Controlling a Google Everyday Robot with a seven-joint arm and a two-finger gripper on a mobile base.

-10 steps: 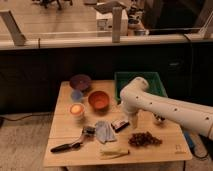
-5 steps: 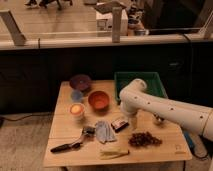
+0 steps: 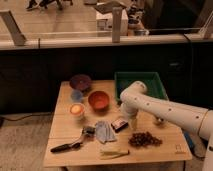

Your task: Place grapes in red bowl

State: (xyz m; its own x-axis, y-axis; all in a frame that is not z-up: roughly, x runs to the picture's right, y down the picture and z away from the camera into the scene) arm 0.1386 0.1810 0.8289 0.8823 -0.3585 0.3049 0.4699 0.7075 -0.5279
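Camera view shows one white arm reaching in from the picture's right, bending at an elbow over the table [image 3: 65, 125] and dropping toward the wood. The gripper [image 3: 134, 123] hangs at the end of it, low over the middle of the table. Whether it is open or closed cannot be told from here, and nothing can be seen held in it.

The grapes [image 3: 145, 139] lie on the bare wood near the front edge, just in front of the gripper and a little toward the picture's right. They look apart from it, not touching. The bunch is stretched sideways, its long axis running roughly along the front edge.

The red bowl [image 3: 99, 100] sits behind and to the picture's left of the gripper, near but clear of it, and looks empty. The grapes, the gripper and the bowl fall roughly on one diagonal, with the gripper between.

My judgement is that the pick is not yet made, and the coming move is a short shift forward and down onto the bunch.

Room is tight on the left, where a small dark packet [image 3: 119, 123] sits just beside the gripper and a blue-grey cloth [image 3: 103, 131] lies beyond it. A pale green strip [image 3: 114, 153] lies near the front edge. The green bin [image 3: 141, 82] stands behind. The wood on the grapes' right side looks free.
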